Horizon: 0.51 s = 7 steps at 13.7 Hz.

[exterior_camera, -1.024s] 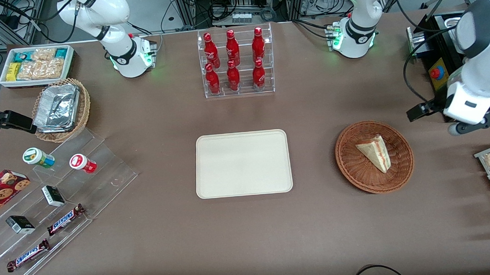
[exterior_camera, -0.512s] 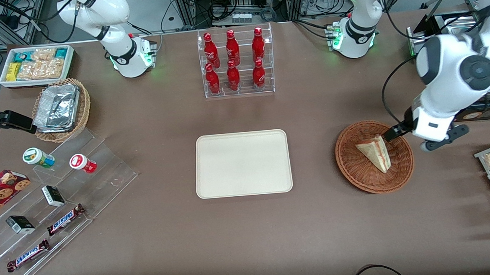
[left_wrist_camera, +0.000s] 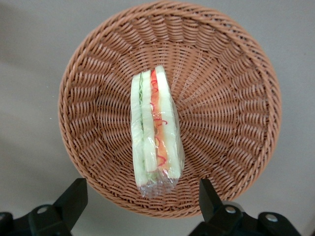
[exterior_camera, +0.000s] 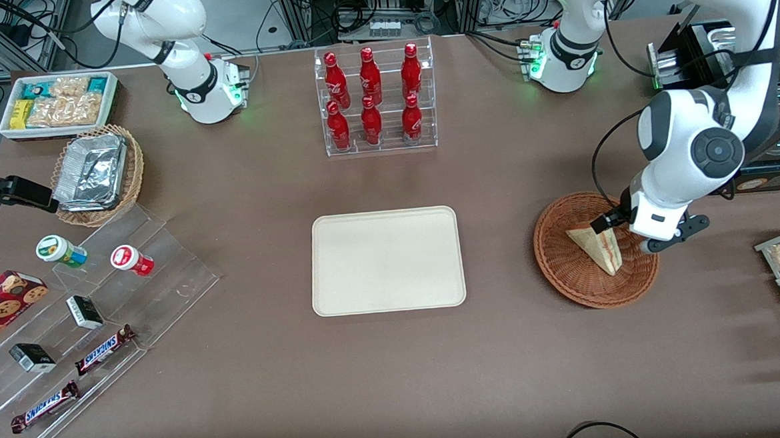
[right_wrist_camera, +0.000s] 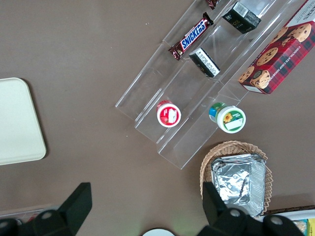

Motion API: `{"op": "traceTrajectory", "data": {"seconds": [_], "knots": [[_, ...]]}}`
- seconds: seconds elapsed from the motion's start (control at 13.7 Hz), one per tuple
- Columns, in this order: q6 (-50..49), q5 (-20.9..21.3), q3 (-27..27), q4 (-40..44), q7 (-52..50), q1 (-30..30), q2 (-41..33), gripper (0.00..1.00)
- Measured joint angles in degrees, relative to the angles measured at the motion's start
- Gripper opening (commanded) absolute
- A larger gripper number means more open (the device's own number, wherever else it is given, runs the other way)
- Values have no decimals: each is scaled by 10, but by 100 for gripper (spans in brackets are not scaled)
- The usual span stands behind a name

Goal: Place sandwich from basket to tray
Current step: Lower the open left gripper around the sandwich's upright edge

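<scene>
Sandwich (left_wrist_camera: 155, 132): wrapped in clear film, standing on edge in the middle of the basket (left_wrist_camera: 231, 88), filling edge facing up.

Gripper (left_wrist_camera: 142, 199): hovering above the basket, jaws released and spread wider than the sandwich, touching nothing.

Tray (exterior_camera: 387, 260): bare, on the counter (exterior_camera: 398, 365), well apart from the basket, toward the parked arm's end.

Risks, as judged:
- Slick film may slip in a shallow pinch.
- Soft bread may crush under a hard squeeze.
- Jaws descending off-centre may tip the wedge or snag the weave and drag the basket.
</scene>
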Motion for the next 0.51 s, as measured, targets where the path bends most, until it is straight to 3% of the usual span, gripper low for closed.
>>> {"op": "traceTrajectory", "data": {"seconds": [0.44,0.51], "knots": [[49,-19,0,-5,-7,0,52,100],[58,-20,0,-7,-8,0,59,92]]}}
